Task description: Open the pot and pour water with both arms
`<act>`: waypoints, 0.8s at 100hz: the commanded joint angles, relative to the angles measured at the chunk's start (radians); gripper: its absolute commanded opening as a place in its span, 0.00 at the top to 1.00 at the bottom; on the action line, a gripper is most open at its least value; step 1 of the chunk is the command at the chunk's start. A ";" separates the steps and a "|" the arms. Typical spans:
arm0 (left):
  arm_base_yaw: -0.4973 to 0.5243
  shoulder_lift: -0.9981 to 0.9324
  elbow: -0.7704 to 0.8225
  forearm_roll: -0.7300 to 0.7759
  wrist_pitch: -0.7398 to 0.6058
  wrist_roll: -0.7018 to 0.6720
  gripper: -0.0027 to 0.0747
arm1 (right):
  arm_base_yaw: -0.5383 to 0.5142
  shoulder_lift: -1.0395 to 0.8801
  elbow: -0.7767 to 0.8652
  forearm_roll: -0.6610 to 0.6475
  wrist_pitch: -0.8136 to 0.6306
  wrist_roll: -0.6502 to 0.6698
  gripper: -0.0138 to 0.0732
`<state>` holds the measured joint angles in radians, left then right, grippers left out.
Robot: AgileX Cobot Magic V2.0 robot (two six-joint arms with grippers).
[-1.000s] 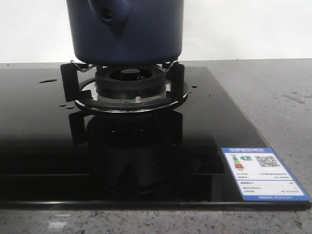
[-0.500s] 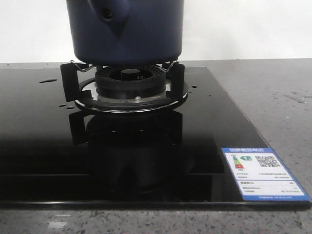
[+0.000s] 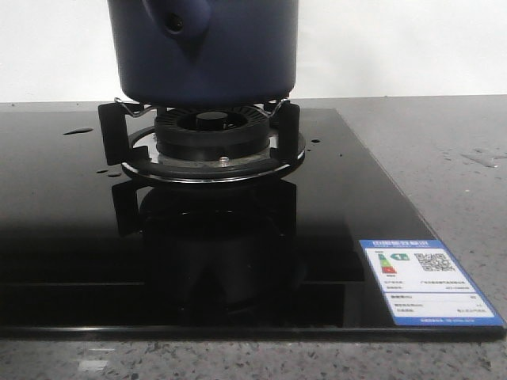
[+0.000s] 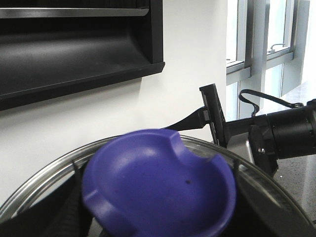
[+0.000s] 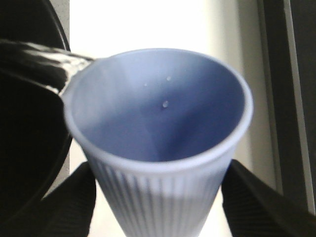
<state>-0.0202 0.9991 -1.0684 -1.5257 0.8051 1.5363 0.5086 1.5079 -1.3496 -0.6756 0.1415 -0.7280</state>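
Right gripper (image 5: 158, 197) and cup (image 5: 158, 138) unmoved.

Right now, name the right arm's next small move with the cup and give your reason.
Probably tip the pale blue cup a little further, held in the right claw. Water is streaming over its rim toward the dark pot, and only droplets show on its inner wall.

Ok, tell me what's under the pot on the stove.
Under the pot sit black pan supports and the burner on a chrome ring. The pot's inside is out of view.
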 commanded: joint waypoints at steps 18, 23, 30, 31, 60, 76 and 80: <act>-0.001 -0.019 -0.033 -0.092 -0.001 -0.008 0.58 | 0.000 -0.038 -0.044 -0.012 -0.059 -0.008 0.60; -0.001 -0.019 -0.033 -0.092 -0.001 -0.008 0.58 | 0.000 -0.038 -0.044 -0.013 -0.059 -0.008 0.60; -0.001 -0.019 -0.033 -0.092 -0.001 -0.008 0.58 | 0.000 -0.038 -0.044 -0.069 -0.077 -0.008 0.60; -0.001 -0.019 -0.033 -0.092 -0.001 -0.008 0.58 | 0.000 -0.038 -0.044 -0.078 -0.077 -0.008 0.60; -0.001 -0.019 -0.033 -0.092 -0.001 -0.008 0.58 | 0.000 -0.038 -0.044 -0.385 -0.079 -0.008 0.60; -0.001 -0.019 -0.033 -0.092 -0.001 -0.008 0.58 | 0.000 -0.038 -0.044 -0.570 -0.082 -0.008 0.60; -0.001 -0.019 -0.033 -0.092 -0.001 -0.008 0.58 | 0.000 -0.038 -0.044 -0.615 -0.083 -0.008 0.61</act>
<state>-0.0202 0.9991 -1.0684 -1.5257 0.8083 1.5363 0.5086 1.5102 -1.3518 -1.1757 0.1075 -0.7280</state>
